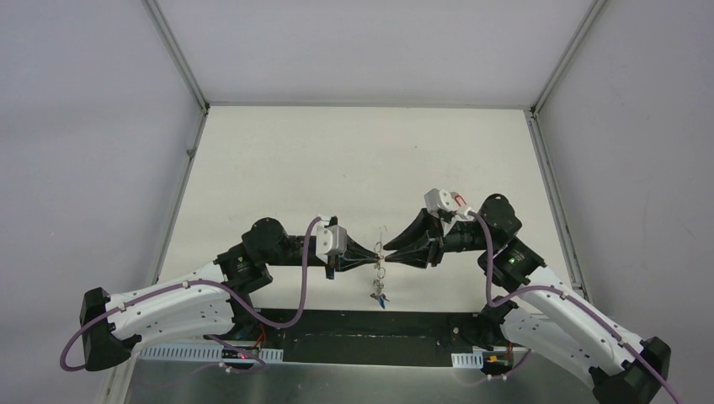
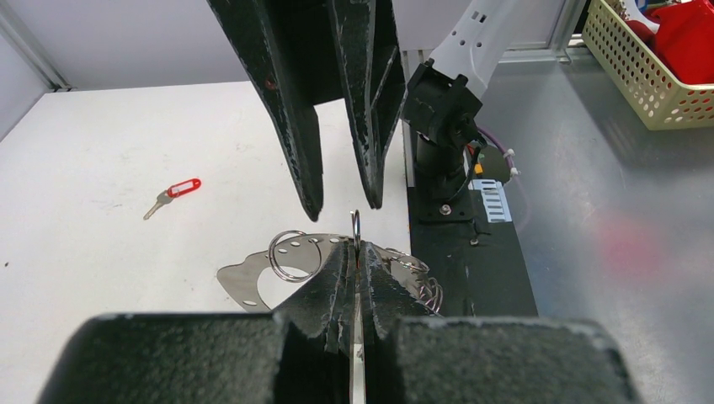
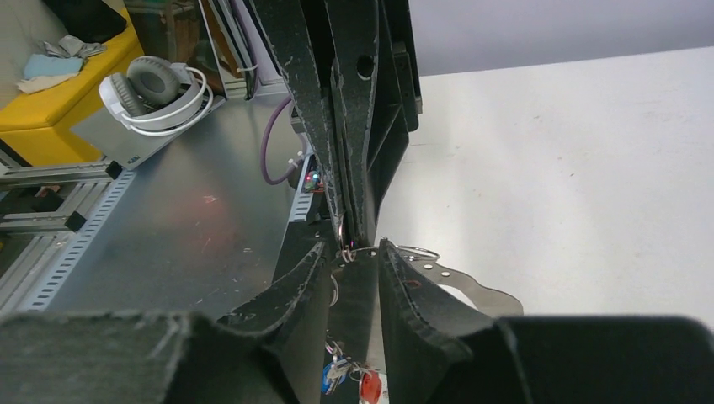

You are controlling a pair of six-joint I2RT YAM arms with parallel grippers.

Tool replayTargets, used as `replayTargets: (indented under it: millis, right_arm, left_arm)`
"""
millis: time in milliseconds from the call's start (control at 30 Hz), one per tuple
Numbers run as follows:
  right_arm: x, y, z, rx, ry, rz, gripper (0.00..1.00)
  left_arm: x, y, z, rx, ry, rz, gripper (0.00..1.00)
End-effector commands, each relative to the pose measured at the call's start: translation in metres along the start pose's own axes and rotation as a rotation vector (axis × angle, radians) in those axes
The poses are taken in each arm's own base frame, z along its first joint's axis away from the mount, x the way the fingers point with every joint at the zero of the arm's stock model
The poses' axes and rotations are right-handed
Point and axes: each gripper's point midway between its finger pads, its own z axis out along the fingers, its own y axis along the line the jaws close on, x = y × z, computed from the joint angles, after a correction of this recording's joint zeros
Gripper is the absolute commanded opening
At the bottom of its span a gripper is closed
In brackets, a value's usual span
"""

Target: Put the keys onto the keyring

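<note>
My left gripper (image 2: 357, 244) is shut on the keyring (image 2: 356, 225), a thin wire ring seen edge-on that sticks up out of its fingertips. A silvery perforated plate (image 2: 244, 282) and small split rings (image 2: 290, 252) hang around it. From the opposite side my right gripper (image 3: 355, 248) is open, its tips either side of the ring. A blue-headed key (image 3: 337, 374) and a red-headed key (image 3: 369, 387) dangle below. In the top view both grippers meet tip to tip above the table's near edge, left gripper (image 1: 373, 259) and right gripper (image 1: 389, 252), with the keys (image 1: 380, 293) hanging under them. A red-tagged key (image 2: 175, 192) lies alone on the white table.
The black base strip (image 1: 362, 337) and metal frame run along the near edge under the hanging keys. A yellow basket (image 2: 648, 76) and headphones (image 3: 156, 88) sit off the table. White walls enclose the table (image 1: 337, 160) on three sides.
</note>
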Motion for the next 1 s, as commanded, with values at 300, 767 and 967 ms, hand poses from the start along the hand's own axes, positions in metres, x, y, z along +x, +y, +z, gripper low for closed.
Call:
replayTargets:
  millis: [300, 767, 967]
  right_arm:
    - [0.001, 0.005, 0.011, -0.053, -0.002, 0.024, 0.13]
    - [0.0, 0.002, 0.018, -0.049, 0.004, 0.04, 0.02]
    - [-0.003, 0.003, 0.019, -0.052, 0.001, 0.033, 0.05]
  left_arm:
    - [-0.028, 0.005, -0.001, -0.023, -0.085, 0.05, 0.0]
    - [-0.021, 0.005, 0.001, -0.019, -0.067, 0.025, 0.0]
    - [-0.018, 0.004, 0.002, -0.018, -0.055, 0.013, 0.0]
